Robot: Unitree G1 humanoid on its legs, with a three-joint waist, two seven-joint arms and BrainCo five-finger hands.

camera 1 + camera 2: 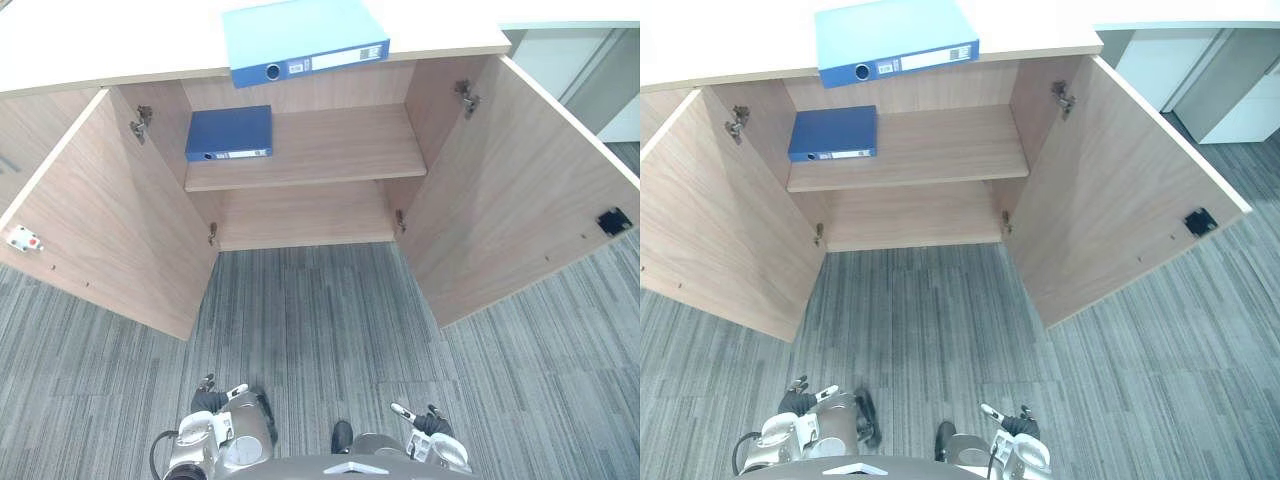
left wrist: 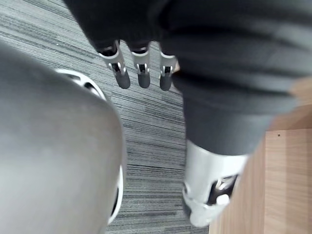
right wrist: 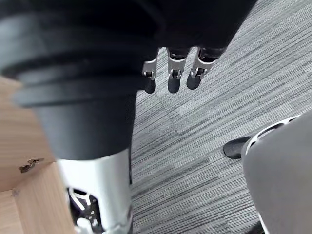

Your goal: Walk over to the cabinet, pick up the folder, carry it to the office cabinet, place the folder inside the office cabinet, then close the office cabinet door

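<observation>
On the white tabletop (image 1: 110, 40) above the open wooden cabinet (image 1: 500, 190) the light-blue ring-binder folder (image 1: 300, 38) lies ungrasped, left hand (image 2: 142, 70) and right hand (image 3: 174, 73) low, fingers (image 2: 165, 78) slack, empty; pickup pending, likely needing a step closer and a raised reach.

One folder (image 1: 305, 40) is sitting on the cabinet top (image 1: 120, 40) at 12 o'clock, poking over its front edge, with a second folder (image 1: 229, 133) lying on the shelf (image 1: 340, 145) inside at 11. The left door (image 1: 110, 220) is standing open around 9 and the right door (image 1: 510, 190) around 2.
</observation>
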